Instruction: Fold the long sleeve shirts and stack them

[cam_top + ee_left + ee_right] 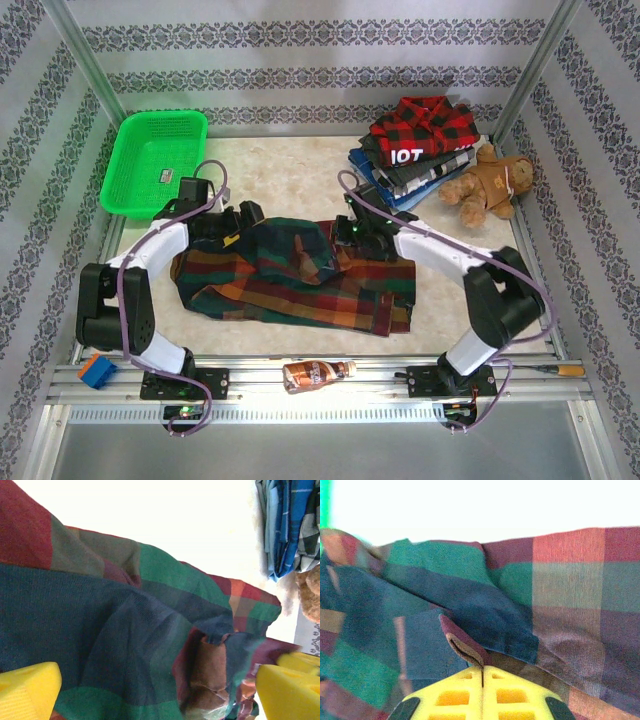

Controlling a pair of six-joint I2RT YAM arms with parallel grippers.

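Pale marbled counter (300,165), walled by patterned panels on three sides.

Across its middle, rumpled and only partly spread, the large plaid shirt (290,285) in orange, green, navy and red. Bunched and raised at the far edge between the two arms, flatter toward the near right. From the left wrist, seen as deep navy and green folds with a brown patch of lining showing; from the right wrist, as green, navy and red squares.

At the far left corner, a green basket (125,185), just beyond the left arm.

At the far right corner, a stack of folded shirts (420,150): red-black check on top, then dark with white letters, then grey and blue beneath. Pressed against its right side, a brown teddy bear (492,182), lying on its back.

Left fingers (27,690) spread wide apart, poised over the bunched left part of the plaid shirt, with nothing clamped between them. Cannot tell whether touching the cloth.

Right fingers (465,697) pressed together, pinching a raised fold at the shirt's edge, near the far right part of the garment.

On the near rail, a brown bottle (318,374) on its side. At the rail's left end, a blue block (97,370). At the right end, an orange-handled tool (558,369).
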